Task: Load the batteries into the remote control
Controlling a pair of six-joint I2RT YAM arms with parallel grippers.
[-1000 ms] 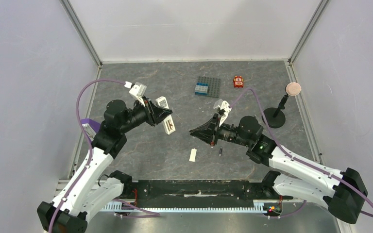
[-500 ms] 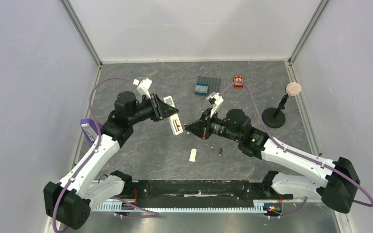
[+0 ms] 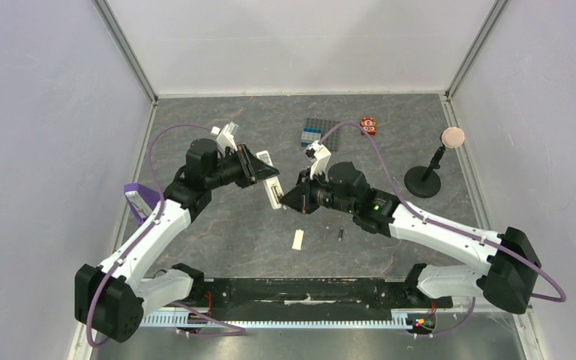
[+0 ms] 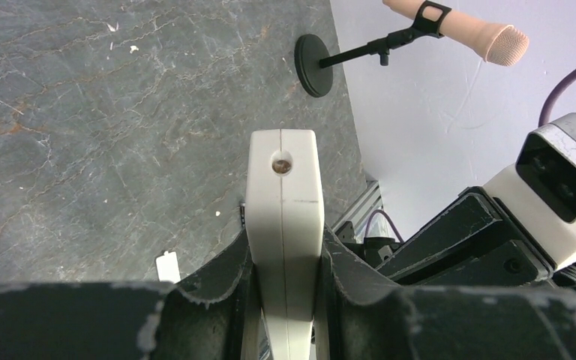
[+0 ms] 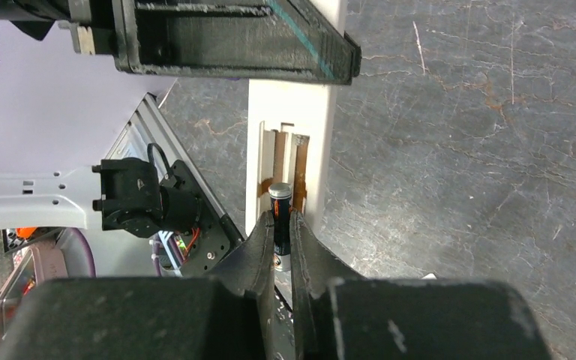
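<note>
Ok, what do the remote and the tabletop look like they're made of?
The remote control looks like matte off-white plastic, given the moulded seam down its edge. The tabletop looks like grey veined stone or a stone-print mat; cannot tell which.

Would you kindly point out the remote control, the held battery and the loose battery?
remote control (image 4: 283, 217): left wrist view, narrow white edge.
held battery (image 5: 280, 225): right wrist view, dark body.
loose battery (image 3: 340, 235): top external view, its middle.

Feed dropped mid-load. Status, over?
Left gripper shut on remote, slot exposed. Right gripper shut on battery, tip at slot. Second battery on table. Path clear.
</note>
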